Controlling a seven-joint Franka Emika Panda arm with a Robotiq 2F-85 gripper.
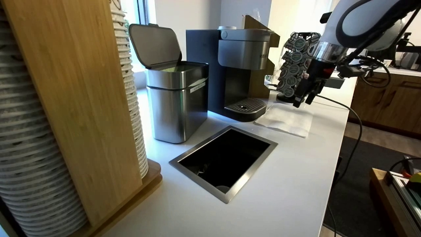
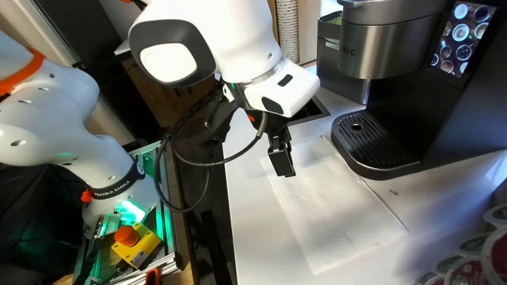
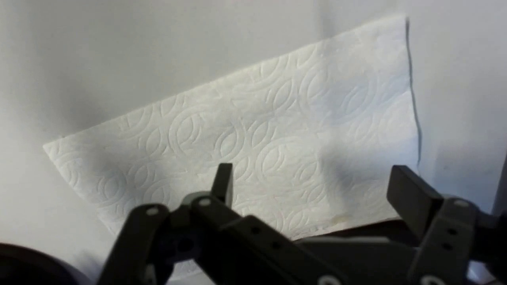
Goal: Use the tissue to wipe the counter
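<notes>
The tissue is a thin white embossed sheet lying flat on the counter, beside the black coffee machine's base. It shows in both exterior views [image 1: 289,123] [image 2: 336,213] and fills the middle of the wrist view [image 3: 257,130]. The counter [image 1: 279,184] is smooth and white; it also shows in an exterior view [image 2: 257,241] and in the wrist view [image 3: 138,59]. My gripper [image 3: 311,170] is open, its two fingers wide apart with nothing between them, above the tissue. It shows in both exterior views [image 1: 303,102] [image 2: 283,172], pointing down and apparently apart from the sheet.
The coffee machine [image 1: 243,52] stands right beside the tissue. A steel bin [image 1: 167,112] with raised lid and a steel-rimmed dark opening [image 1: 251,168] are farther along. A pod carousel [image 1: 292,65] stands behind the gripper. A wooden panel [image 1: 75,98] with cup stacks stands at the counter's end.
</notes>
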